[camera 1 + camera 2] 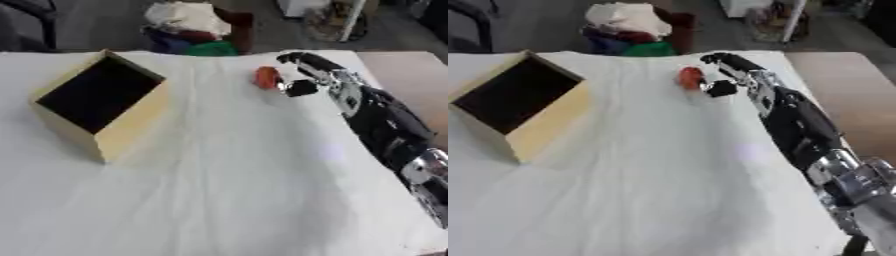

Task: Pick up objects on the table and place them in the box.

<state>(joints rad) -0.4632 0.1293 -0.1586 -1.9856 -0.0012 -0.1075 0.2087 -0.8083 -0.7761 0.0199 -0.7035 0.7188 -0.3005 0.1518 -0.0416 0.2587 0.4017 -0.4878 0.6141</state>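
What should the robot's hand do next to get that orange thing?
Probably close the right hand around the orange thing. The fingers already sit beside it but look open, and it still lies on the table, away from the box.

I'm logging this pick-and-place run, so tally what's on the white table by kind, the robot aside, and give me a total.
Orange-red objects: 1, beside the right hand
Wooden boxes: 1, open and dark inside
Total: 2
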